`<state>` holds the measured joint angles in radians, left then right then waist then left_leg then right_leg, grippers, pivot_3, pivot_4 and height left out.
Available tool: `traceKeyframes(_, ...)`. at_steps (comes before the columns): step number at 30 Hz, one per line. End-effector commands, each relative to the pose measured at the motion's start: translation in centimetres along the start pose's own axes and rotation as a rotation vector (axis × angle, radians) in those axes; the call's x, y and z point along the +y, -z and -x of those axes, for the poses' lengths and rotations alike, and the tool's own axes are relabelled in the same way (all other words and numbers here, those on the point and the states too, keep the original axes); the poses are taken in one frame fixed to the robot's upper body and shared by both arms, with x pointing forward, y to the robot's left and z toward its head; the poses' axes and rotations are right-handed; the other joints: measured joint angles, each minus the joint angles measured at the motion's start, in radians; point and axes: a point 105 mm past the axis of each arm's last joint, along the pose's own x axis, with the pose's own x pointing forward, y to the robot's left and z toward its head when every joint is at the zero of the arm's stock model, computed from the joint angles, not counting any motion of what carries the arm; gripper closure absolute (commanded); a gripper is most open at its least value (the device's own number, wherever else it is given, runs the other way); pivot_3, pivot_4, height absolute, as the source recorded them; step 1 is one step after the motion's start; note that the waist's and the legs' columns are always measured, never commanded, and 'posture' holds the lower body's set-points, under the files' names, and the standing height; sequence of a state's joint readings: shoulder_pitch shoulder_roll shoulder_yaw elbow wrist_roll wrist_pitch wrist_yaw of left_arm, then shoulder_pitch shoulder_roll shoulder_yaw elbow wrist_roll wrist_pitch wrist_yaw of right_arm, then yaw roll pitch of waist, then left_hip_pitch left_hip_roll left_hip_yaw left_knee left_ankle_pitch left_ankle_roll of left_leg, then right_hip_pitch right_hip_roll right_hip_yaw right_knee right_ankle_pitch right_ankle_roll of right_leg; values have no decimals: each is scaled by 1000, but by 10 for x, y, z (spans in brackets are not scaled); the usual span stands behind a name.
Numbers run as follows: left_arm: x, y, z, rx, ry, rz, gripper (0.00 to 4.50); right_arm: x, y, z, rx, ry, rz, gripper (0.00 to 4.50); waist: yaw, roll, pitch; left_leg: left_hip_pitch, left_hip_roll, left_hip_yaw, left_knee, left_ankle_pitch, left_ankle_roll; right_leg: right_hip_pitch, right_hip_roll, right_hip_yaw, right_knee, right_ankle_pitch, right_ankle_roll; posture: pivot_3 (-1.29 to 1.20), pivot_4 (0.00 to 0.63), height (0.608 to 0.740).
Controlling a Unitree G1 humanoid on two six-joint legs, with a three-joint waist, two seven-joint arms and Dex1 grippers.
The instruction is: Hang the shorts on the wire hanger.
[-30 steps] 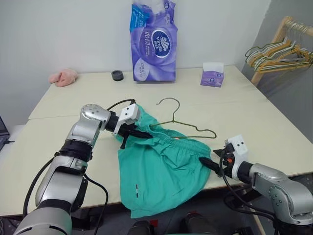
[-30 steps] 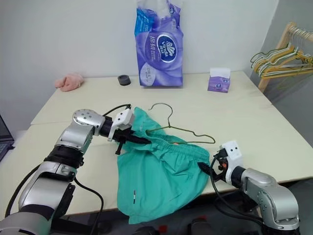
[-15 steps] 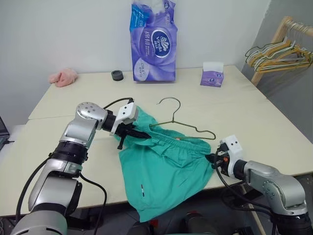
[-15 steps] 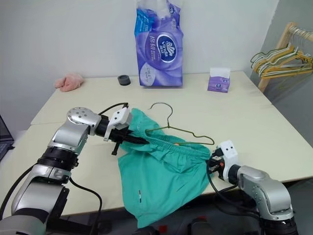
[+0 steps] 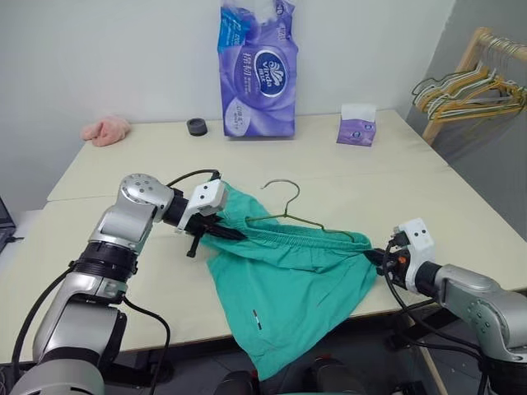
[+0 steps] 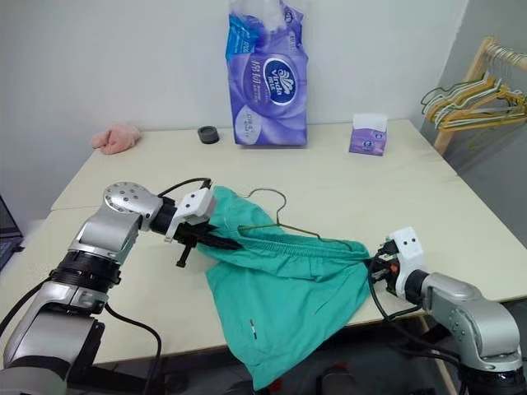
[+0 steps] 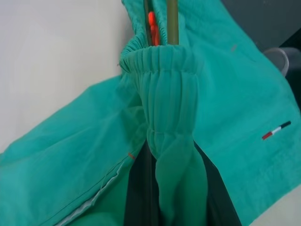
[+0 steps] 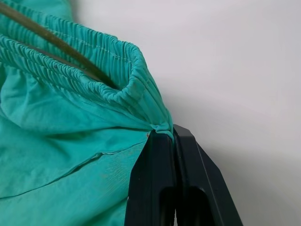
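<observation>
The teal-green fabric shorts lie stretched across the cream table's near edge, one leg hanging over. The thin olive wire hanger seems threaded inside the gathered waistband. The left gripper and right gripper each pinch a waistband end.

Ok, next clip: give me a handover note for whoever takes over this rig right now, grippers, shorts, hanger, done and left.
Left gripper: shut on one end of the shorts' waistband.
Right gripper: shut on the opposite end.
Shorts: stretched between both grippers, legs draping over the table edge.
Wire hanger: lower part inside the waistband, hook sticking out.
Done: hanger inside, both ends gripped.
Left: seat the waistband properly on the hanger.
</observation>
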<state>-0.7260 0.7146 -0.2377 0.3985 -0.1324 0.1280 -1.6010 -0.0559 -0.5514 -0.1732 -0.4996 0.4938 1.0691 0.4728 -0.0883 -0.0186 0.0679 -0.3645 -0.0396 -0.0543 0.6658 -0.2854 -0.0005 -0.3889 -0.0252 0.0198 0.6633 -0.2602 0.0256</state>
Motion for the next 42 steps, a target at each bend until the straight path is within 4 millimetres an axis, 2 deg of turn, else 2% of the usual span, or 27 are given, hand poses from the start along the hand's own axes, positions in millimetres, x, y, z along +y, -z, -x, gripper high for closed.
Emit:
traceKeyframes(1, 2, 8, 10, 52, -34, -20, 4500, -8, -14, 15, -26, 48, 78, 4471, 0, 0, 0, 0, 0, 0, 0, 0, 0, 0, 0, 0, 0, 0, 0, -167, 41, 740)
traceKeyframes(9, 3, 20, 8, 114, -37, -35, 4500, 5, -25, 32, 64, -26, 354, 4471, 0, 0, 0, 0, 0, 0, 0, 0, 0, 0, 0, 0, -1, -1, 1, -179, 42, 740)
traceKeyframes(11, 4, 22, 9, 125, -41, -39, 4500, 4, -22, 34, 94, -38, 368, 4471, 0, 0, 1, 0, 0, 0, 0, 0, 0, 0, 0, 0, -1, -3, 5, -179, 42, 740)
traceKeyframes(13, 7, 25, 9, 140, -58, -47, 4500, -5, -9, 36, 139, -24, 337, 4471, 1, -1, 0, 0, 0, 0, 0, 0, 0, 0, 0, 0, -1, -3, 5, -184, 39, 740)
traceKeyframes(16, 9, 26, 10, 147, -73, -56, 4500, -5, -8, 38, 140, -33, 351, 4471, 2, -1, 0, 0, 0, 0, 0, 0, 0, 1, 0, 0, -1, -3, 5, -180, 41, 740)
traceKeyframes(20, 13, 17, 3, 116, -96, -79, 4500, 9, -31, 36, 96, -80, 466, 4471, 0, -1, 1, 0, 0, 1, 0, 0, 0, 0, 0, 0, 0, -3, 5, -180, 41, 740)
traceKeyframes(24, 14, -1, -12, 72, -102, -105, 4500, 33, -53, 22, 66, -153, 586, 4471, -2, -1, 1, 0, 1, 0, 0, 0, 0, 0, 0, 0, -1, -3, 5, -188, 40, 740)
traceKeyframes(31, 17, -4, -19, 57, -138, -117, 4500, 69, -67, 3, 33, -268, 704, 4471, -2, -1, 1, 0, 1, 0, 0, 0, 0, 0, 0, 0, -1, -1, 1, -188, 39, 740)
traceKeyframes(38, 14, 2, -24, 48, -130, -109, 4500, 72, -67, 1, 32, -288, 742, 4471, -1, -1, 1, -1, 0, 0, 0, 0, 0, 0, -1, 0, -2, 0, 1, -185, 36, 740)
traceKeyframes(39, 14, 3, -24, 47, -130, -108, 4500, 70, -67, 2, 35, -284, 751, 4074, -1, -1, 1, -1, 0, 0, 0, 0, 0, 0, -1, 0, -2, 0, 1, -185, 36, 740)
traceKeyframes(42, 13, 6, -26, 46, -127, -104, 4500, 65, -65, 12, 54, -282, 769, 3275, 0, -1, 1, -1, 0, 0, 0, 0, 0, 0, -1, -1, -2, 0, 1, -185, 36, 740)
